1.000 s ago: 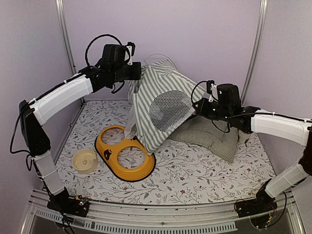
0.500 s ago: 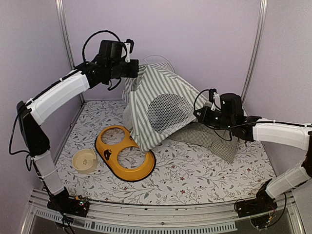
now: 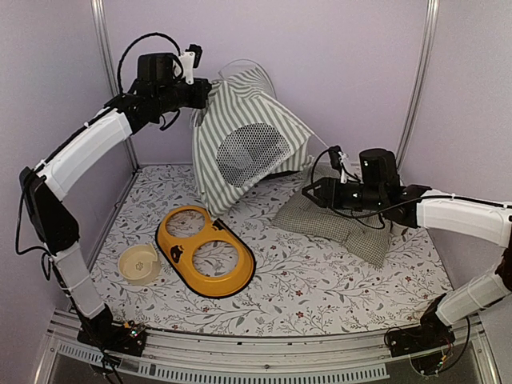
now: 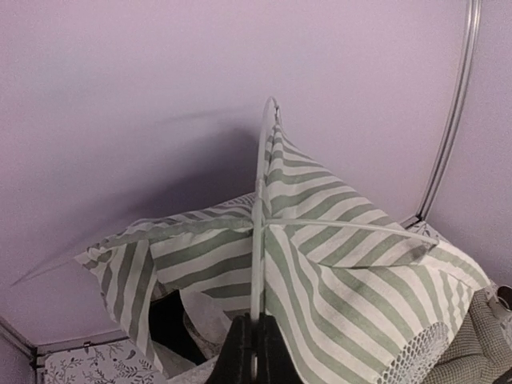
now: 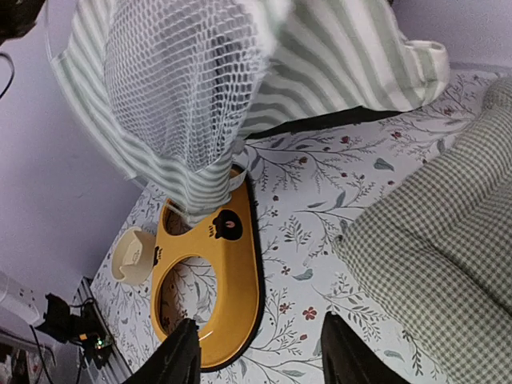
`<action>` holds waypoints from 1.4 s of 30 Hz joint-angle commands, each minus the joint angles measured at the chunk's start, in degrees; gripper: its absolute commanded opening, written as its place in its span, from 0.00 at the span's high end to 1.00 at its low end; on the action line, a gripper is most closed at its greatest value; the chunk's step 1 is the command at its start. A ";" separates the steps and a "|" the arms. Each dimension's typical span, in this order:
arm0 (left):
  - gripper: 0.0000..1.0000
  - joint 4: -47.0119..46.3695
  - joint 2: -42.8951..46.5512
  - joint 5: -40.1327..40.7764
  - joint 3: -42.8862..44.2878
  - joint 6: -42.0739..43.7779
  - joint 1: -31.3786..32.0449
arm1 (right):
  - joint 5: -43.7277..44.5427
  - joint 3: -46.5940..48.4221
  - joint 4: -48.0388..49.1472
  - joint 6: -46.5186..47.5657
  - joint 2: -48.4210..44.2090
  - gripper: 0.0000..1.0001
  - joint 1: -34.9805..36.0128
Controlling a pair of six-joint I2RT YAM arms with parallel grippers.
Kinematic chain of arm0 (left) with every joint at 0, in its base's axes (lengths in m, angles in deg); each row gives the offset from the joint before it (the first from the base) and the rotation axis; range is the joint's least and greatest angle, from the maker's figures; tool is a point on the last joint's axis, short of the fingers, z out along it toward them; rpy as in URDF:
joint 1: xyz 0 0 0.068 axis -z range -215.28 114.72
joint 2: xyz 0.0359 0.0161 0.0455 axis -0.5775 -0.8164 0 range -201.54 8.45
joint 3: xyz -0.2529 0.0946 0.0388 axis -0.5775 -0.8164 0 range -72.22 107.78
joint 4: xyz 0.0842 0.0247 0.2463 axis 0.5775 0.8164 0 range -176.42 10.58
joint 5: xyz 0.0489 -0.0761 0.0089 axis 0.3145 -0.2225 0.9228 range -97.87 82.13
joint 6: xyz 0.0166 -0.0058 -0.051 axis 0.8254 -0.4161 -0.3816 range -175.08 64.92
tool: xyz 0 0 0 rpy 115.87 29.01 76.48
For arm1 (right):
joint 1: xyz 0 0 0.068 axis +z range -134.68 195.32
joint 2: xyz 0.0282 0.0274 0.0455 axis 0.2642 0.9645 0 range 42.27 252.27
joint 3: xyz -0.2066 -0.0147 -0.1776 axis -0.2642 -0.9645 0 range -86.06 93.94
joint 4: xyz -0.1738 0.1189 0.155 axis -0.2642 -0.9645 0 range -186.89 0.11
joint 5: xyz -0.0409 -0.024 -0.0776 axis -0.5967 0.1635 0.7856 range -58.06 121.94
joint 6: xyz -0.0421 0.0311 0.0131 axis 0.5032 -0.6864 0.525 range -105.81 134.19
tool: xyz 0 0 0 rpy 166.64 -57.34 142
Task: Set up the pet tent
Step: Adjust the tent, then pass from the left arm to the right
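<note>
1. Top external view: the left jaws' tips are hidden behind the pet tent (image 3: 244, 136), which hangs at upper centre.
2. Left wrist view: the left jaws pinch its white pole (image 4: 258, 240).
3. Right jaws are spread, gripping nothing, at the checked cushion's (image 3: 344, 220) left edge.
4. Bench (image 3: 320, 280) print shows through both rings of the orange feeder (image 3: 164, 240).

1. The pet tent (image 3: 244, 132) is green-and-white striped fabric, hanging slack and creased below and beyond the left gripper (image 4: 253, 360).
2. A thin white pole (image 4: 258, 240) runs straight out from between that gripper's closed fingers (image 4: 238, 352); a second pole (image 4: 352, 226) crosses it farther out.
3. Its round grey mesh window (image 5: 184, 88) hangs ahead of the right gripper (image 5: 260, 352), clear of its spread fingers.
</note>
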 commanded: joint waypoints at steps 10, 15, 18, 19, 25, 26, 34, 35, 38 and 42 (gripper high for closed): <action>1.00 -2.41 2.30 -10.75 6.59 14.50 -1.79 | -0.03 18.80 -17.88 17.78 -7.47 0.11 2.12; 1.00 1.01 2.52 -16.32 7.03 15.53 -3.15 | 5.14 18.95 -23.02 19.20 -8.13 0.03 -3.21; 1.00 2.04 2.72 -18.04 6.57 16.09 -3.47 | 3.92 17.68 -23.85 19.82 -8.55 0.01 -4.83; 1.00 2.12 2.91 -18.64 6.37 16.23 -3.59 | 2.93 17.63 -23.92 20.12 -8.62 0.01 -4.85; 1.00 2.76 3.29 -24.48 6.13 15.89 -5.19 | -2.91 17.62 -27.58 24.39 -6.70 0.07 -4.85; 1.00 3.00 3.28 -25.29 6.22 15.82 -5.42 | -5.22 17.62 -28.10 24.83 -6.57 0.08 -4.85; 1.00 4.82 3.24 -33.40 6.09 15.43 -7.11 | -5.20 13.96 -30.45 26.76 -4.83 0.18 -2.87; 1.00 4.83 3.29 -34.07 6.01 15.30 -7.31 | -5.45 13.79 -30.52 26.88 -4.62 0.20 -2.53; 1.00 5.17 3.25 -35.50 6.05 15.27 -7.75 | -6.45 12.97 -30.62 27.53 -4.26 0.23 0.15; 1.00 5.43 3.19 -38.80 6.05 14.71 -8.31 | -6.56 11.36 -30.90 28.30 -3.82 0.31 2.63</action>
